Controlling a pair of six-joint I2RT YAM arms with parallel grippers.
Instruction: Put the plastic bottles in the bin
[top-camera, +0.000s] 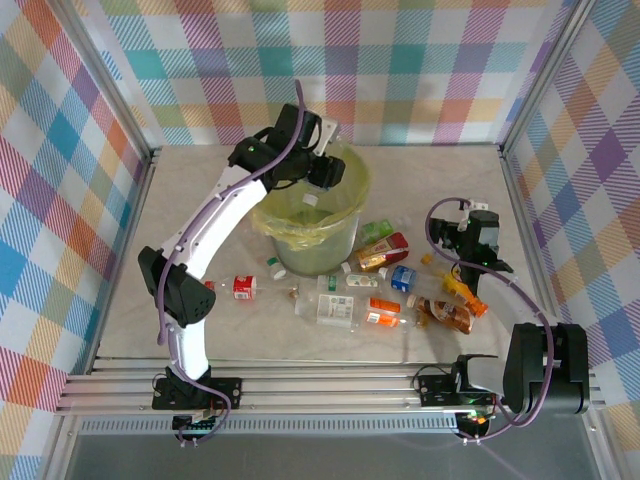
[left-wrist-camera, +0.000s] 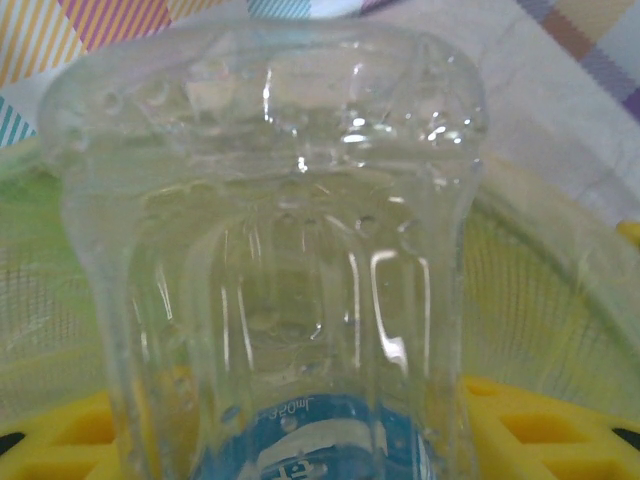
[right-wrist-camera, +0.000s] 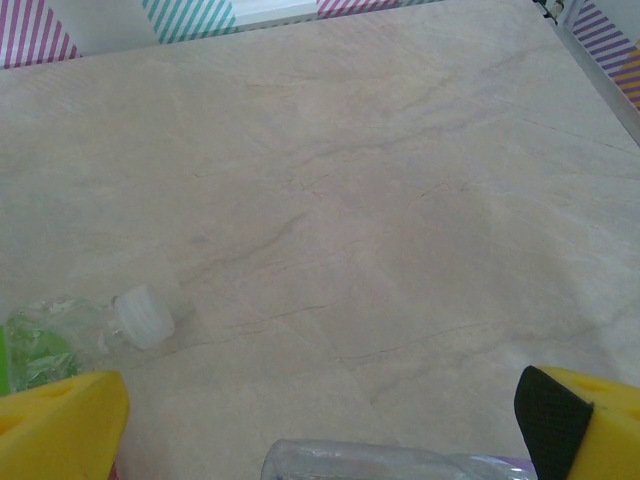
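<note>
Drop-off step, by my read. The left pincer (top-camera: 325, 172) hangs over the mouth of the bin (top-camera: 322, 252), clamped narrow on a clear bottle (left-wrist-camera: 270, 250) with a blue label. In the left wrist view the bin's yellow-green liner (left-wrist-camera: 560, 300) lies behind the bottle. The next move calls for spreading the jaws so the bottle falls inside the rim, not on it. The other plastic bottles (top-camera: 335, 305) lie scattered on the worktop (top-camera: 190, 190) in front and to the right of the bin. The right pincer (right-wrist-camera: 320, 415) is wide open and empty, low over that scatter, with one clear bottle (right-wrist-camera: 380, 465) below its fingers, ungripped.
</note>
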